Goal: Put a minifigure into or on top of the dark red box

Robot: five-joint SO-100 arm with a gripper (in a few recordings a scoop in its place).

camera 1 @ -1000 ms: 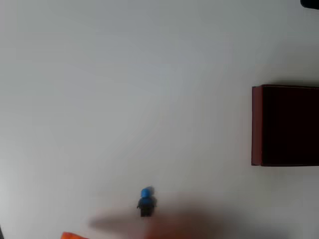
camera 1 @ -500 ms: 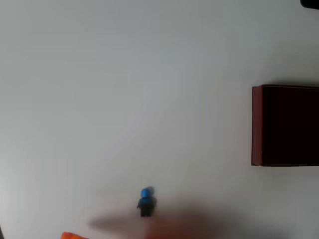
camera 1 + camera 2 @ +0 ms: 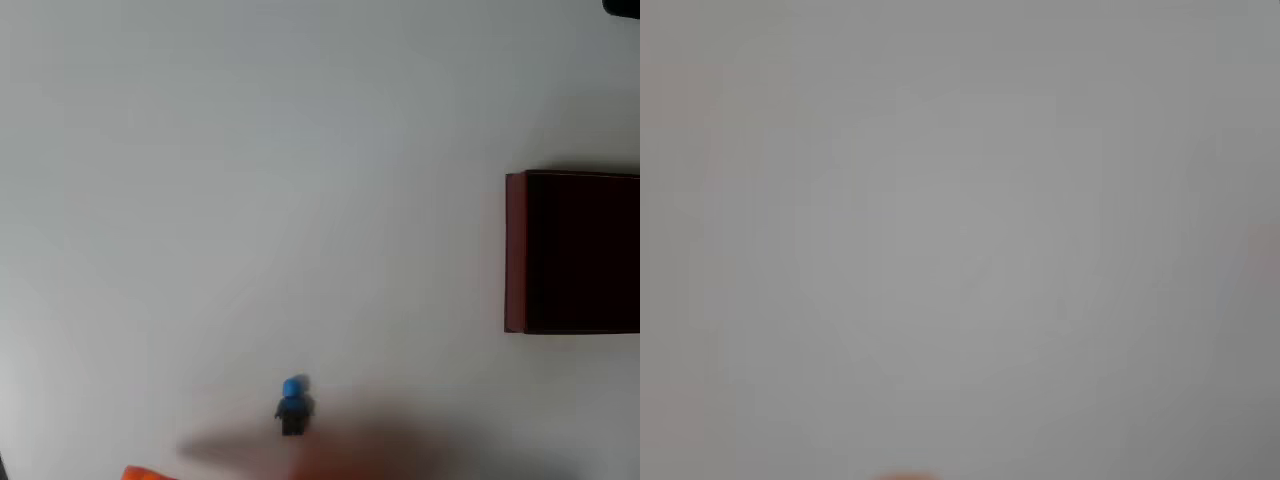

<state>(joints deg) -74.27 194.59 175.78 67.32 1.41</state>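
Overhead view: tiny blue-headed, dark-bodied plastic minifigure (image 3: 292, 405) lies on the white table (image 3: 250, 180), lower centre, long axis vertical in frame. Large maroon rectangular box (image 3: 572, 252) sits at right edge, well apart. Orange gripper sliver (image 3: 143, 473) shows bottom left; jaws shut, empty.

**No readable writing**

We are finding no text, label, brand, number or sign that we can read: the minifigure (image 3: 292, 404), the dark red box (image 3: 515, 250) and the white table (image 3: 250, 180) are showing plain surfaces.
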